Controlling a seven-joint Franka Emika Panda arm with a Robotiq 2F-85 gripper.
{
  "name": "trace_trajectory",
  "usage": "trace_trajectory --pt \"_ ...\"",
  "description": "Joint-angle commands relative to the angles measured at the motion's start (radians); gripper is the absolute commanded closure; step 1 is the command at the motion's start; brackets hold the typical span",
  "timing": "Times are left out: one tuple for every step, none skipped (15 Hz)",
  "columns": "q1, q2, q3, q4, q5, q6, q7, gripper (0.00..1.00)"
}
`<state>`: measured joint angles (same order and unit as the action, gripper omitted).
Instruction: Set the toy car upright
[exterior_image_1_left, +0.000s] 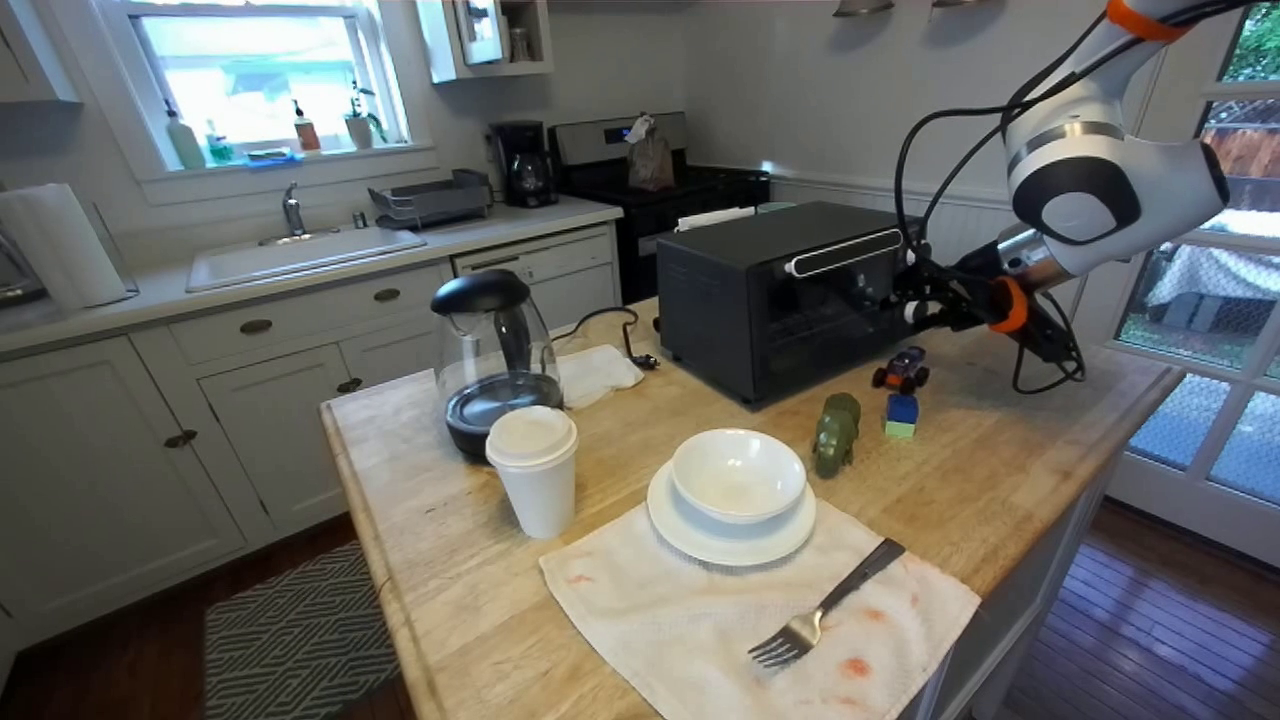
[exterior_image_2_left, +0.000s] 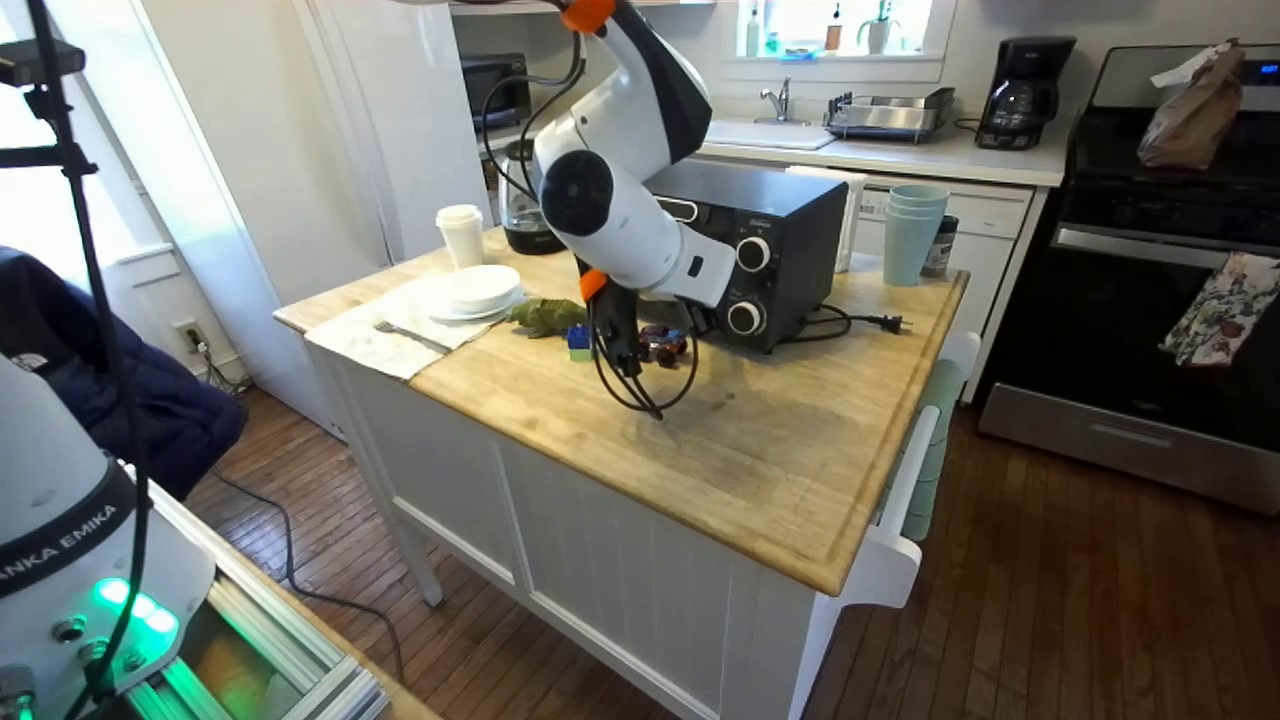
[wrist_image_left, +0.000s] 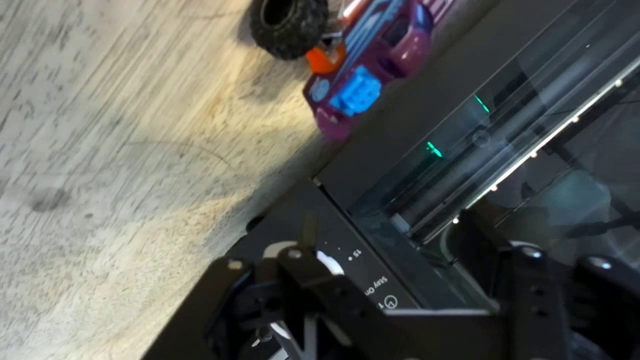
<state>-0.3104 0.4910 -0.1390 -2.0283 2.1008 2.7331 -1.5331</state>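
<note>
Toy car (exterior_image_1_left: 901, 370), monster-truck pattern: one, on the wooden tabletop (exterior_image_1_left: 980, 450), before the black toaster oven (exterior_image_1_left: 775, 300), near the blue-and-green block (exterior_image_1_left: 901, 412); apparently wheels-down, not confirmed. Gripper (wrist_image_left: 392, 235): one, jaws spread, nothing pinched, car outside the gap. Hazards: advance from here and you may scrape the oven door (wrist_image_left: 505, 155); a glancing jaw could roll or tip the car; swing round and the hanging cable loop (exterior_image_2_left: 652, 409) could snag it

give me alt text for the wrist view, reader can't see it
A purple toy car, partly cut off by the top edge, rests on a wooden tabletop in front of a black toaster oven. Blurred black fingers, spread apart, show at the bottom.
</note>
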Motion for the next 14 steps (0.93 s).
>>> trace_trajectory --pt "0.07 -0.043 -0.069 -0.051 -0.103 -0.009 0.118 0.0" --pt "0.079 -0.052 -0.075 -0.067 -0.168 -0.003 0.176 0.0" --pt "0.09 -0.062 -0.08 -0.082 -0.251 0.014 0.246 0.0" --pt "0.103 -0.073 -0.093 -0.089 -0.296 0.035 0.274 0.0" --pt "0.113 -0.086 -0.099 -0.108 -0.383 0.053 0.343 0.0" --pt "0.12 -0.096 -0.106 -0.118 -0.459 0.064 0.394 0.0" --pt "0.129 -0.107 -0.114 -0.138 -0.544 0.07 0.452 0.0" --pt "0.135 -0.12 -0.119 -0.155 -0.625 0.077 0.507 0.0" --pt "0.139 -0.131 -0.125 -0.173 -0.706 0.075 0.56 0.0" --pt "0.167 -0.143 -0.157 -0.194 -0.785 0.058 0.617 0.0" --pt "0.18 -0.152 -0.177 -0.206 -0.865 0.049 0.672 0.0" --pt "0.203 -0.157 -0.207 -0.218 -0.945 0.036 0.723 0.0" --pt "0.23 -0.165 -0.241 -0.231 -1.025 0.025 0.77 0.0" --pt "0.233 -0.178 -0.254 -0.236 -1.103 0.016 0.819 0.0"
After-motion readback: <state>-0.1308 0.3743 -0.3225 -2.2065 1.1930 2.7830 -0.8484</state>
